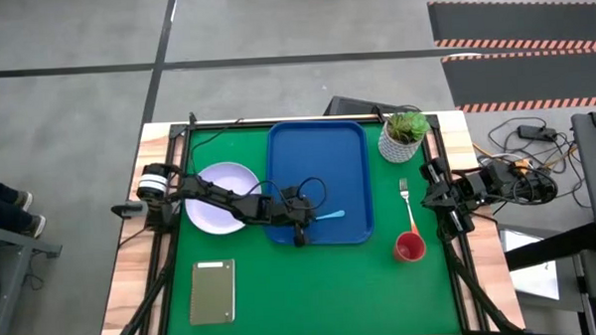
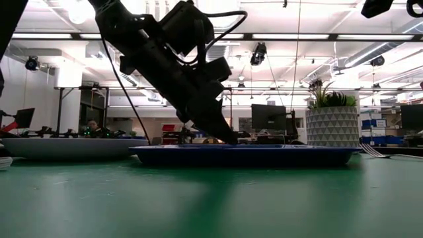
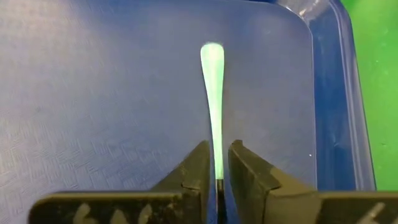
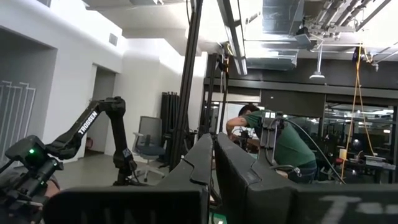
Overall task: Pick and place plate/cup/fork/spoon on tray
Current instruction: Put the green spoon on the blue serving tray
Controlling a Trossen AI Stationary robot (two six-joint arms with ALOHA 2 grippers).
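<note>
Left gripper (image 3: 217,167) is slightly open around the spoon (image 3: 213,93) on the tray (image 3: 93,93); slim, slick handle, so grip mid-handle; right gripper (image 4: 214,163) closed, empty.

The tray (image 1: 317,147) lies at the centre of the surface (image 1: 312,286), toward its 12 o'clock edge. The spoon (image 1: 329,215) lies inside the tray near its 5 o'clock corner, with the left tool (image 1: 299,233) slightly open around it at the tray's 6 o'clock rim. The plate (image 1: 219,180) sits just at the tray's 9 o'clock side. At 3 o'clock from the tray lies the fork (image 1: 408,208), the cup (image 1: 409,247) just at its 6 o'clock end and a potted plant (image 1: 403,134) at 12 o'clock from it. A flat slab (image 1: 212,291) lies at 6 o'clock from the plate. The right tool (image 1: 425,196) waits beside the fork, at its 3 o'clock side.
</note>
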